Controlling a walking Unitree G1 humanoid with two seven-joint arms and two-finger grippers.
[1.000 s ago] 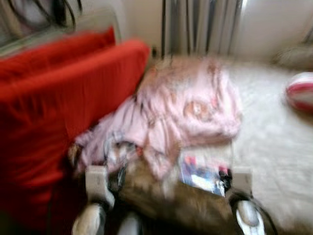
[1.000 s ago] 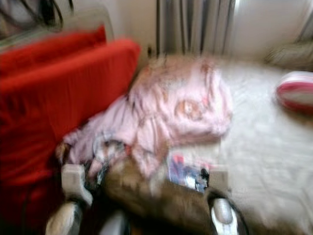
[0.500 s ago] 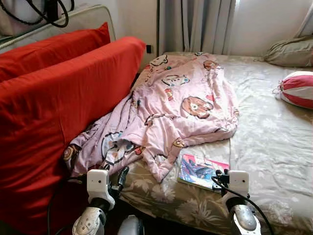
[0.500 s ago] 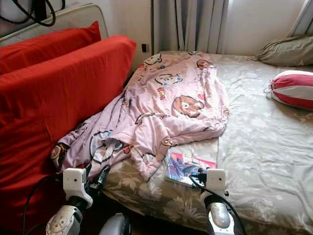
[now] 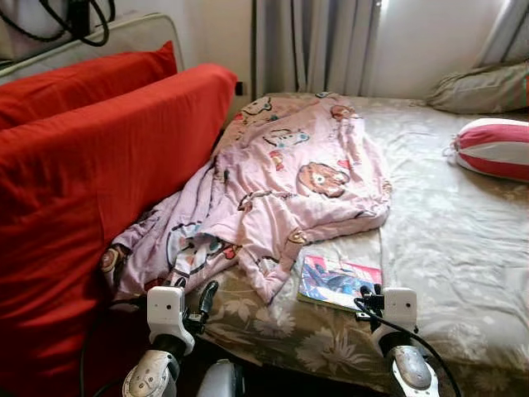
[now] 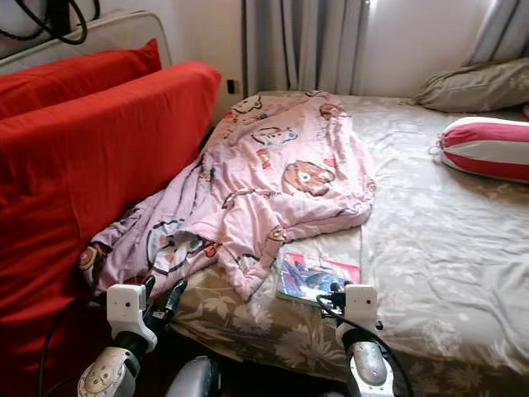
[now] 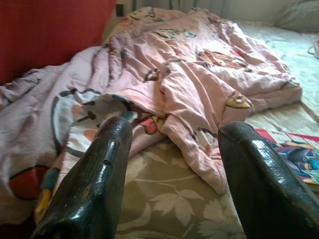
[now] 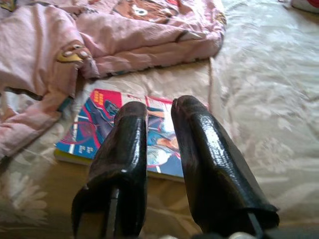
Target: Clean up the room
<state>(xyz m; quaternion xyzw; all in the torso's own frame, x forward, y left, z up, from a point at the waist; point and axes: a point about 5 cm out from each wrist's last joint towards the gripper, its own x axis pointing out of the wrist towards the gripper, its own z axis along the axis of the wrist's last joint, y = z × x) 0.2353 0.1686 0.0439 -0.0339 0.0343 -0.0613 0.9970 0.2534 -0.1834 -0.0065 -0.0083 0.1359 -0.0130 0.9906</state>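
Now, head views, bed: a wide bed under a grey-beige floral sheet (image 5: 446, 240) takes up the middle and right of the scene.
Head views, blanket: a crumpled pink blanket printed with cartoon bears (image 5: 281, 186) lies on the left half of the bed, running from the far edge to the near left corner, its left side against a big red cushion (image 5: 91, 190) standing on the left.
Head views, book: a thin colourful comic-style book (image 5: 339, 279) lies flat on the sheet near the front edge, just right of the blanket's near tip.
Head views, pillows: a red-and-white striped bolster pillow (image 5: 494, 147) sits at the far right, with a grey-green pillow (image 5: 483, 87) beyond it by the grey curtains (image 5: 310, 45).
Head views, grippers: the left gripper (image 5: 201, 299) hovers at the near left corner of the bed beside the blanket's edge; the right gripper (image 5: 366, 299) hovers just near the book.
Left wrist view: the left gripper's black fingers (image 7: 94, 184) are spread wide, with sheet and the blanket's folds between them and nothing held (the book shows at one edge).
Right wrist view: the right gripper's fingers (image 8: 127, 159) stand nearly together with a narrow gap, hovering over the book's cover, gripping nothing.
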